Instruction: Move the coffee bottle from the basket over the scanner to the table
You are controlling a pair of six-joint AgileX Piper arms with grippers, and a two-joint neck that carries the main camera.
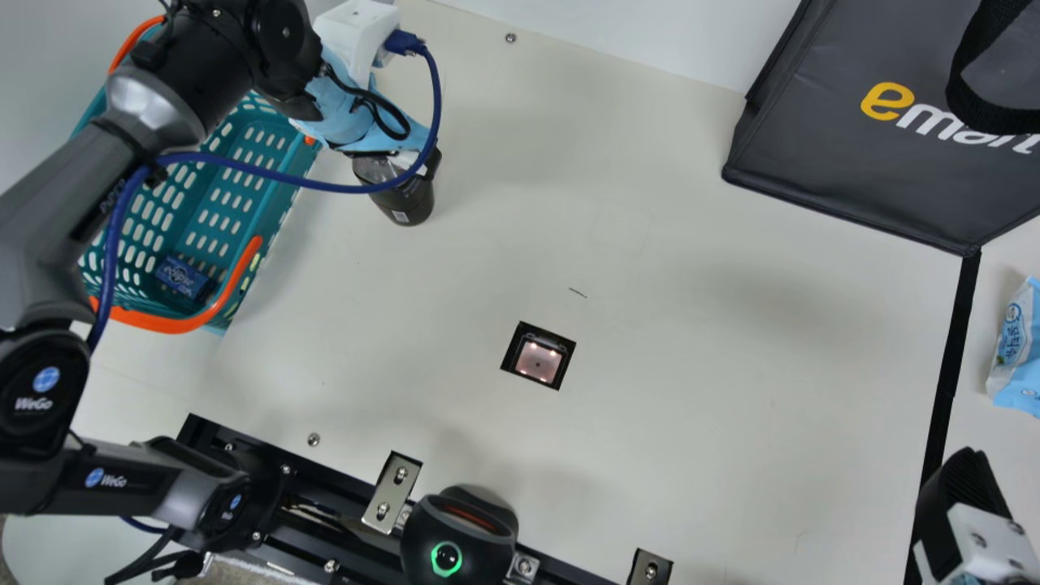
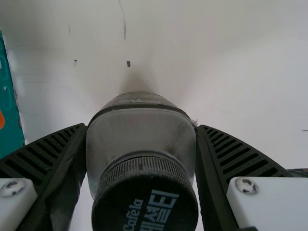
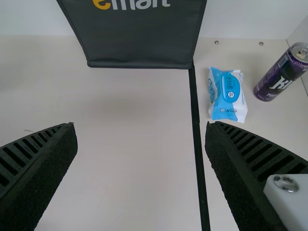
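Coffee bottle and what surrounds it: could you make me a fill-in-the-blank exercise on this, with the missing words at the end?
1. The coffee bottle is held between the two ribbed ____ of the left gripper.
2. Inside the teal basket lies a small box whose main colour is ____.
3. The right gripper, holding nothing, is ____ rather than shut.
4. The can near the wipes pack is mainly ____ in colour.

Missing words: fingers; blue; open; purple.

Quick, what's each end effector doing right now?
Left end effector: closed on the coffee bottle, one finger on each side of it.
Right end effector: open, nothing between its fingers.
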